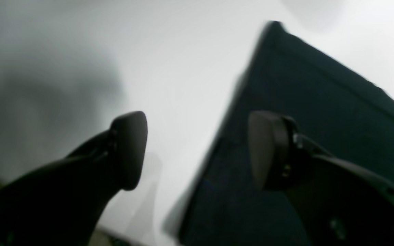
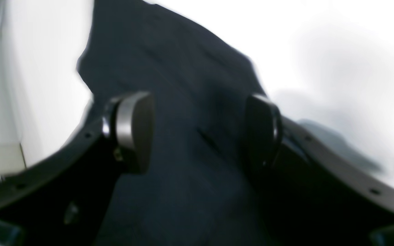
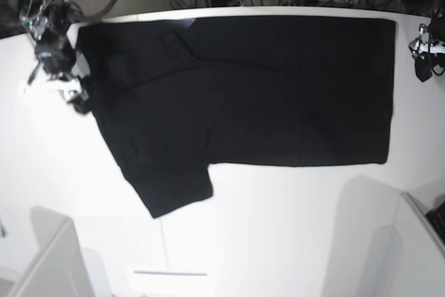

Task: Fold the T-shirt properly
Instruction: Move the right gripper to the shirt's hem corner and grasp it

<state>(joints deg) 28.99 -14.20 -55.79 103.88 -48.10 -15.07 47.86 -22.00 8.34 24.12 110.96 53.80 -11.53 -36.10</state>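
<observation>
base view shows the t-shirt [image 3: 264, 88] spread flat on the white surface [image 3: 278, 220], plain black side up, its long axis running across the picture: the sleeves and shoulders lie toward that view's left, the straight hem toward its right. one sleeve sticks out toward the near edge at lower left, and the far edge of the cloth runs close along the back of the surface.

the right hand [image 3: 76, 92] sits at the shoulder end, right at the cloth's left border; from its own wrist camera the right hand [image 2: 198, 131] is released, jaws standing wide with black fabric spread beneath and between them, nothing pinched. the left hand [image 3: 423, 67] hangs just off the hem end, near the far corner; in the left wrist view the left hand [image 1: 197, 150] is also released, one finger over bare white, the other over the shirt's edge, so the hem border runs between them.

each hand has its own end, so the shirt lies lengthwise between the two. i'd guess a grasp on both ends comes next, though neither hand has closed yet.
</observation>
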